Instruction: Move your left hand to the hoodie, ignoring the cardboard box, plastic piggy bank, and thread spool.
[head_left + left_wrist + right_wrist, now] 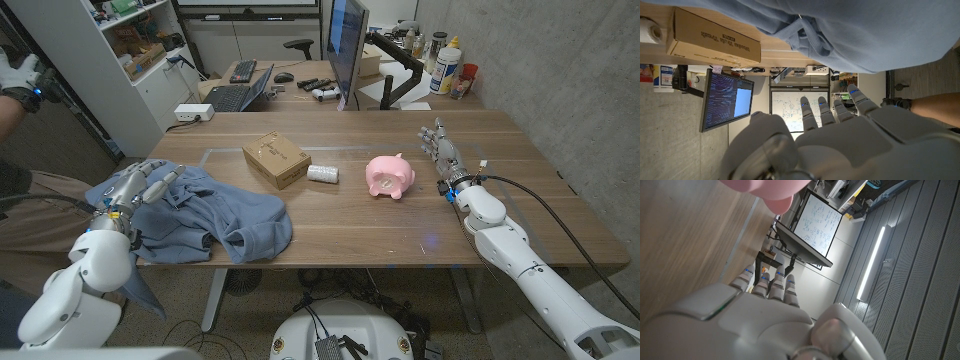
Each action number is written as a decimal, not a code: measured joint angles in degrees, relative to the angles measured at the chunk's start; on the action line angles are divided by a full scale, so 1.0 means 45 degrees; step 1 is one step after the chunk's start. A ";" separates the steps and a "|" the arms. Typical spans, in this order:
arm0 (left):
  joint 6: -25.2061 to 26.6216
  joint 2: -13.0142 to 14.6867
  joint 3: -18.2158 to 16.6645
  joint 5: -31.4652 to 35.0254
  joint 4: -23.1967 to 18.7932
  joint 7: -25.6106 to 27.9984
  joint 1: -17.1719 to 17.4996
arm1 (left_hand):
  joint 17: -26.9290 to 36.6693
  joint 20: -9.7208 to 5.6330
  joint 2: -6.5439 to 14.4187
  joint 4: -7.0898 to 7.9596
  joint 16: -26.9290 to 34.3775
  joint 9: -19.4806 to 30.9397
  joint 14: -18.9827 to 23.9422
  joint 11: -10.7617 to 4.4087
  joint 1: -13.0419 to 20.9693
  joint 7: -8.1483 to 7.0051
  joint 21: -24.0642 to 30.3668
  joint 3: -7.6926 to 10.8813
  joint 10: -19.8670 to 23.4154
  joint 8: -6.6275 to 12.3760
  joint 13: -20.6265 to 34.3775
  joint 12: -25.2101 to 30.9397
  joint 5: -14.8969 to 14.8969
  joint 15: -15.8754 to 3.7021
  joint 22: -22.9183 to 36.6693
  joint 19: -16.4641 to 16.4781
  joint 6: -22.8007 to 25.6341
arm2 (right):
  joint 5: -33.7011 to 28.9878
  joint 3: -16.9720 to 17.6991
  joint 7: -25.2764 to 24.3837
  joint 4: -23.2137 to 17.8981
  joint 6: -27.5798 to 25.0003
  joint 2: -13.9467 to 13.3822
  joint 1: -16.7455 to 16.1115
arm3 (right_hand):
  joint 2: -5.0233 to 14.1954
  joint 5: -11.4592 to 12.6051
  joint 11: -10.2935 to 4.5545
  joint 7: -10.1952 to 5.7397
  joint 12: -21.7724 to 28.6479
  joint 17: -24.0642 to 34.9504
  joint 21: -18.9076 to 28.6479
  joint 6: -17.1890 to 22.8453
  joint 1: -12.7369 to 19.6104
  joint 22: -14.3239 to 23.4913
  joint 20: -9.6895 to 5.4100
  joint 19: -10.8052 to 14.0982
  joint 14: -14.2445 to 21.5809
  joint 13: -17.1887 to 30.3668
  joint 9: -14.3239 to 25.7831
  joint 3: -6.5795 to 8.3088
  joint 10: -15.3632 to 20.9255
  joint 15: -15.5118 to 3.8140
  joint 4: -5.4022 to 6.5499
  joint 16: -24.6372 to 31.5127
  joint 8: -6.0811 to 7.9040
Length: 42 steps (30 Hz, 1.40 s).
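Head view: blue hoodie [205,215] lies crumpled at the left near edge of the tabletop [400,225]. Left hand [135,188] sits at the hoodie's left edge, fingers spread over the cloth, nothing gripped. Cardboard box [275,159] closed, contents not visible; thread spool [322,173] just right of it; pink piggy bank [390,177] further right. Right hand [440,152] beside the bank, fingers extended, empty.

Left wrist view: left hand [840,130] open, fingers apart; hoodie [865,32] and box [715,42] ahead.

Right wrist view: right hand [765,305] open; piggy bank [765,190] ahead.
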 measured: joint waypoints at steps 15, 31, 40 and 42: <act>0.0173 0.0256 0.0062 -0.0493 0.0286 0.0040 -0.0195 | 0.0000 0.0001 0.0000 0.0000 -0.0001 0.0000 0.0000 0.0000 0.0000 -0.0001 0.0000 0.0000 0.0000 0.0000 0.0000 0.0000 0.0000 0.0000 0.0000 0.0000 -0.0001 | -0.0030 0.0016 -0.0069 0.0001 -0.0047 0.0020 0.0003 | 0.0000 0.0000 0.0001 0.0000 0.0000 0.0000 0.0000 0.0000 0.0000 0.0000 0.0000 0.0000 0.0001 0.0000 0.0000 0.0000 0.0000 0.0001 0.0000 0.0000 0.0000; 0.0178 0.0497 0.0067 -0.1443 0.0601 0.0013 -0.0438 | 0.0001 0.0000 0.0000 0.0001 -0.0001 0.0000 0.0001 0.0001 0.0000 -0.0001 0.0000 -0.0001 -0.0001 0.0000 0.0000 0.0000 0.0000 0.0000 0.0000 0.0000 -0.0001 | -0.0048 0.0046 -0.0093 -0.0034 -0.0079 0.0011 0.0005 | 0.0000 0.0000 0.0001 0.0000 0.0000 0.0000 0.0000 0.0000 0.0000 -0.0001 0.0000 0.0000 -0.0070 0.0000 0.0000 0.0000 0.0000 -0.0069 0.0000 0.0000 0.0000; 0.0258 0.0751 0.0107 -0.1675 0.0717 0.0006 -0.0512 | 0.0001 0.0000 0.0000 0.0000 -0.0001 0.0000 0.0000 0.0001 0.0000 -0.0001 0.0000 -0.0001 -0.0001 0.0000 0.0000 0.0000 0.0000 0.0000 0.0000 0.0000 -0.0001 | -0.0058 0.0046 -0.0094 -0.0017 -0.0095 0.0016 0.0065 | 0.0000 0.0000 0.0001 0.0000 0.0000 0.0000 0.0000 0.0000 0.0000 0.0000 0.0000 0.0000 -0.0070 0.0000 0.0000 0.0000 0.0001 -0.0069 0.0000 0.0000 0.0000; 0.0324 0.0826 0.0123 -0.1690 0.0732 0.0006 -0.0515 | 0.0000 0.0000 0.0000 0.0000 -0.0001 0.0000 0.0000 0.0001 0.0000 -0.0001 0.0000 0.0000 0.0000 0.0000 0.0000 0.0000 0.0000 0.0000 0.0000 0.0000 -0.0001 | -0.0059 0.0046 -0.0093 -0.0002 -0.0099 0.0023 0.0083 | 0.0000 0.0000 0.0001 0.0000 0.0000 0.0000 0.0000 0.0000 0.0000 0.0000 0.0000 0.0000 -0.0070 0.0000 0.0000 0.0000 0.0001 -0.0069 0.0000 0.0000 0.0000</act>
